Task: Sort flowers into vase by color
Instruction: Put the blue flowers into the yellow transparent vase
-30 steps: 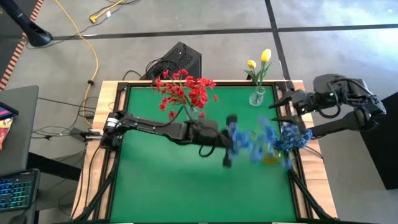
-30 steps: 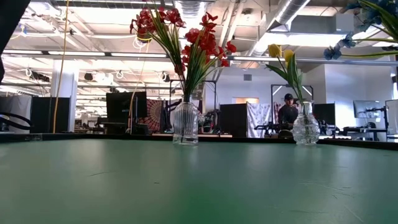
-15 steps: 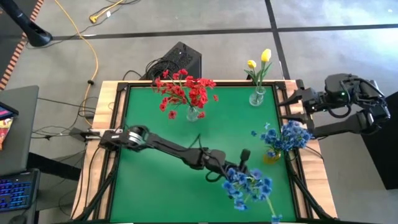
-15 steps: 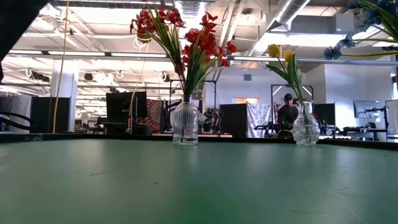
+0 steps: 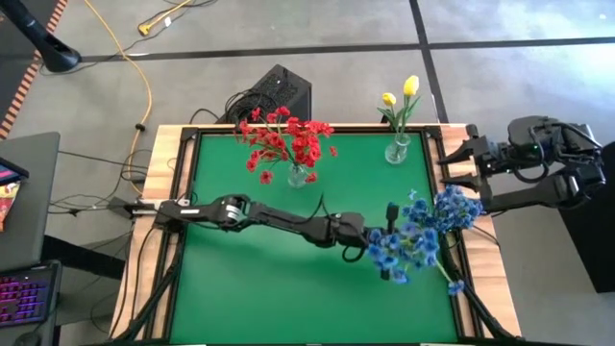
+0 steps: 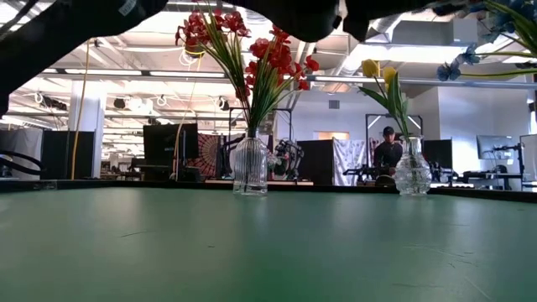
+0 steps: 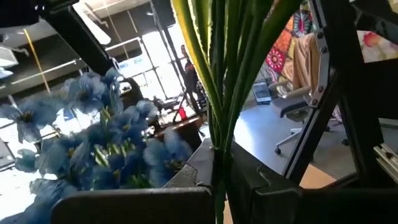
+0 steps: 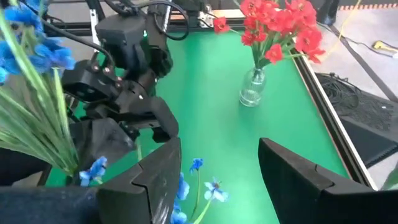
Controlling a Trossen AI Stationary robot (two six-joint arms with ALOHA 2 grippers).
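Note:
My left gripper [image 5: 382, 231] reaches across the green table toward its right side and is shut on a spray of blue flowers [image 5: 399, 252]. More blue flowers [image 5: 450, 210] stand close beside it at the right edge, and blooms hide their vase. Red flowers [image 5: 286, 139] stand in a ribbed glass vase [image 6: 250, 166] near the far edge. Yellow buds [image 5: 402, 94] stand in a round glass vase [image 6: 413, 172] at the far right. My right gripper [image 5: 456, 161] hangs open past the table's right edge, touching nothing. My left gripper pinches the blue spray's bundled green stems [image 7: 217, 106] between its two fingers, coming from the table's left with the fingers across the stems. In the wrist view the stems run on past the fingers. The spray is lifted clear of the table.
The table's raised black frame [image 5: 178, 144] borders the green mat. Bare mat [image 5: 259, 279] lies along the near and left sides. My left arm [image 5: 279, 219] stretches across the middle, and shows as a dark shape [image 6: 319, 13] along the low view's top. A person sits far behind the table.
My left gripper swung the blue spray from beside the blue bunch toward the near edge, then carried it back toward the right, close to that bunch again. My right gripper drew a little farther out past the table's right edge.

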